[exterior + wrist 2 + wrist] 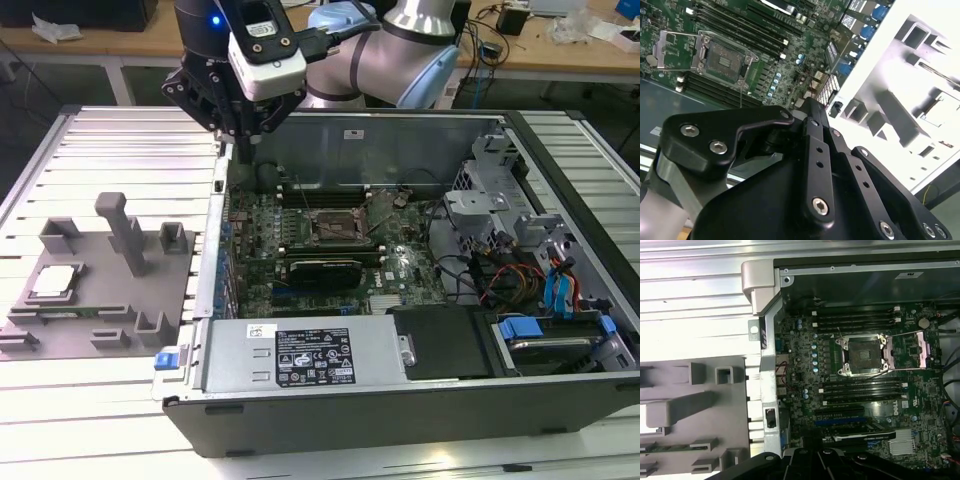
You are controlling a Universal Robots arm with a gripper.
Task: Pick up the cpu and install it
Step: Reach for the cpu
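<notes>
Gripper: hangs above the wall of the case at the exterior view's left. It is closed.
Cpu: lies flat on the grey tray, outside the case, well apart from the gripper.
Socket: inside the case, its frame is open.

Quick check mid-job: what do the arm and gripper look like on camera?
The arm is silver-grey tubing with pale blue joint caps. Its wrist is black with a small blue light, carrying a white camera box and a dark cable. The gripper is black linked bars with silver screws.
</notes>
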